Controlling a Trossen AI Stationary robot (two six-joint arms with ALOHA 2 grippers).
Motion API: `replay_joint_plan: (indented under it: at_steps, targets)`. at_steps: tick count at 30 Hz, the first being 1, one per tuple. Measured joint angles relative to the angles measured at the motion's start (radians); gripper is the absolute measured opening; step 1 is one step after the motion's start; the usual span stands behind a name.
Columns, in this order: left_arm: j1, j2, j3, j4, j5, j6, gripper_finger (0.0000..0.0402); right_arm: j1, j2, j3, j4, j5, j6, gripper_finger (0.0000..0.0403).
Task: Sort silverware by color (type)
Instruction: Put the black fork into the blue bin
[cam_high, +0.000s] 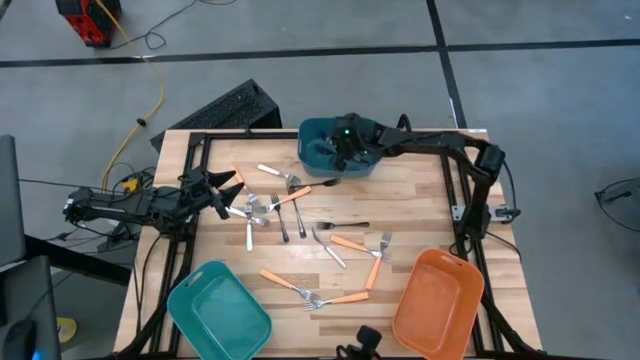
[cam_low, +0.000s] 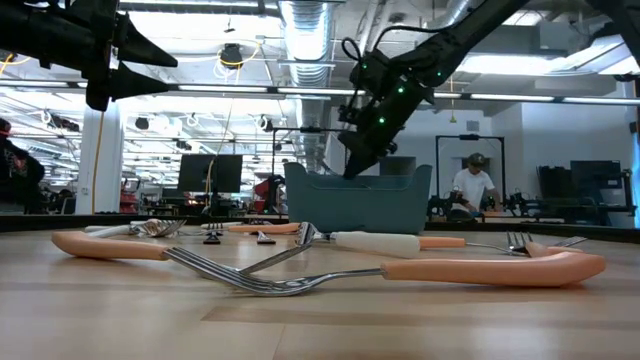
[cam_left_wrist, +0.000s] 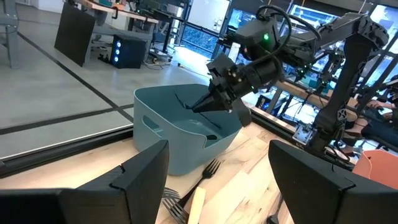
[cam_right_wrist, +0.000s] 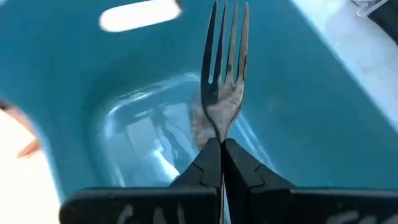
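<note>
The right end effector (cam_right_wrist: 222, 155) is pinched shut on the neck of a dark fork (cam_right_wrist: 222, 74), which it holds tines-forward over the inside of the dark blue bin (cam_high: 322, 150) at the far edge of the desk (cam_high: 420, 200). The step in hand looks like the drop of this fork into that bin, and the fork already hangs well inside the rim, so the release needs little more than a slight lowering and a clean opening of the fingers. Letting go low and with the fork roughly level should keep it from bouncing or catching the bin wall; the arm should then lift straight up so its fingers do not drag the fork back out. The left end effector (cam_high: 225, 190) hovers with its fingers spread wide over the left side of the desk, high above the table near a loose cluster of white-handled, orange-handled and metal forks (cam_high: 262, 208). More orange-handled forks (cam_high: 352, 243) lie scattered across the middle of the desk, between the empty light blue bin (cam_high: 218, 305) and the empty orange bin (cam_high: 438, 300) at the near edge.
</note>
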Motion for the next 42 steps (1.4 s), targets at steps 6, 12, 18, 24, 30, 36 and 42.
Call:
replay_joint_plan:
  at_steps: [6,12,18,24,30,36,42]
  targets:
    - [0.000,0.000,0.000,-0.003,0.000,0.000,0.0261,-0.038,0.000,-0.001,-0.060,-0.064,0.044,0.0022]
    - [0.000,0.000,0.000,-0.003,0.000,0.000,0.0261,-0.038,0.038,-0.002,-0.054,-0.082,0.058,0.0022]
    - [0.000,0.000,0.000,-0.003,0.000,0.000,0.0261,-0.038,0.067,-0.002,-0.053,-0.082,0.070,0.0022]
    - [0.000,0.000,0.000,-0.003,0.000,0.000,0.0261,-0.044,0.064,-0.001,-0.051,-0.081,0.083,0.0024]
    - [0.000,0.000,0.000,-0.006,0.000,0.000,0.0261,-0.038,0.084,-0.002,-0.046,-0.080,0.113,0.0027]
    - [0.000,0.000,0.000,-0.020,0.014,-0.001,0.0261,-0.043,0.104,-0.004,-0.060,-0.082,0.134,0.0040]
    - [0.000,0.000,0.000,-0.023,0.018,0.000,0.0261,-0.044,0.103,-0.001,-0.050,-0.082,0.134,0.0057]
